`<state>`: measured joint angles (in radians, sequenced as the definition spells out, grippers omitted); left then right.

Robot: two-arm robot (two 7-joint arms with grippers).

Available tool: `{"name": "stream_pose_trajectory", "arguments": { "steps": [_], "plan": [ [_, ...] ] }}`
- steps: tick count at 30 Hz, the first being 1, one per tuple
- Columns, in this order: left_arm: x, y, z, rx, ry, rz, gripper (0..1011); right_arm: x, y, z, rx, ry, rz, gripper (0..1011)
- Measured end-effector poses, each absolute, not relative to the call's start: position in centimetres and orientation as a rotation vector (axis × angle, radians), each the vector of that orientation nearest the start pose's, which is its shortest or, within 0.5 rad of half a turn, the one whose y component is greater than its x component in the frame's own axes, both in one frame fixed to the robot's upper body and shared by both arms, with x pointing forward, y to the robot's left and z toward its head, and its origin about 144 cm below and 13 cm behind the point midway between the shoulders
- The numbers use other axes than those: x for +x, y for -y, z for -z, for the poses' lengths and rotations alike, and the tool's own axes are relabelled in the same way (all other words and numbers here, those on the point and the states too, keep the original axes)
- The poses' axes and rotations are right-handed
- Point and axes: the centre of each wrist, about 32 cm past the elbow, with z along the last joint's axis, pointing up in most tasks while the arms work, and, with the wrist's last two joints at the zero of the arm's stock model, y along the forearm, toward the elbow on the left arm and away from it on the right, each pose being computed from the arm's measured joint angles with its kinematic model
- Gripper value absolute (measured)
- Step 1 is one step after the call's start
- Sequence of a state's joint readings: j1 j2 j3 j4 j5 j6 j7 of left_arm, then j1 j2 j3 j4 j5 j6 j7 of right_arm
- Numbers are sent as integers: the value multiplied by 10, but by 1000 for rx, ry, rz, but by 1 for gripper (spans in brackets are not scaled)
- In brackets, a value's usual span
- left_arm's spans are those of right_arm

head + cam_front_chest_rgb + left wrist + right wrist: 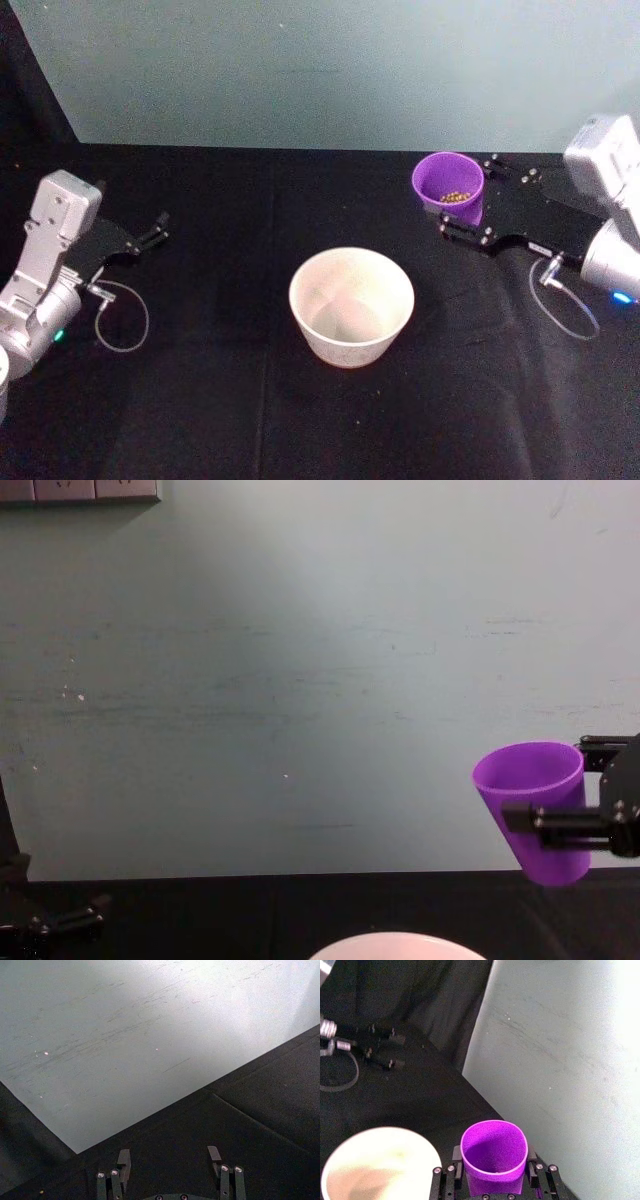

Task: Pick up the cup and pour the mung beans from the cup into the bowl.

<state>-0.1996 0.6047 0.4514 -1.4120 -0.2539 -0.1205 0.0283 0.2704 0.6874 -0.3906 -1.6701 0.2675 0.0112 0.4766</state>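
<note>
While the right hand (468, 198) clamps the purple cup (449, 180) across its side wall, one finger on each flank below the rim, the cup hangs clear of the black counter (200, 400) at the far right and leans a little toward the middle. A shallow layer of mung beans (457, 197) lies in its bottom. The cup is probably light, thin and smooth. Its rim looks pressed slightly out of round, so a firmer squeeze may buckle it and a looser one may let it slip. The mid-wall hold suits tipping. The pale bowl (345, 345) stands nearer the counter's middle, well apart from the cup, with its wide mouth an easy target. The way between is bare cloth. Close behind the cup rises the pale wall (300, 70), which leaves little room rearward. The left hand (152, 232) rests parked at the far left, its fingers spread and holding nothing.
</note>
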Motion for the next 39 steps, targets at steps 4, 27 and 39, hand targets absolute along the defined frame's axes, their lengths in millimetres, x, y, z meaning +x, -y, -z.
{"name": "stream_pose_trajectory", "arguments": {
  "steps": [4, 27, 39],
  "plan": [
    [489, -310, -1140, 304, 285, -1248, 1000, 496, 295, -1244, -359, 470, 727, 726],
    [489, -310, -1140, 304, 285, -1248, 1000, 479, 269, -1228, -577, 842, 674, 726],
    [489, -310, -1140, 304, 285, -1248, 1000, 478, 262, -1223, -617, 904, 660, 726]
  ]
}}
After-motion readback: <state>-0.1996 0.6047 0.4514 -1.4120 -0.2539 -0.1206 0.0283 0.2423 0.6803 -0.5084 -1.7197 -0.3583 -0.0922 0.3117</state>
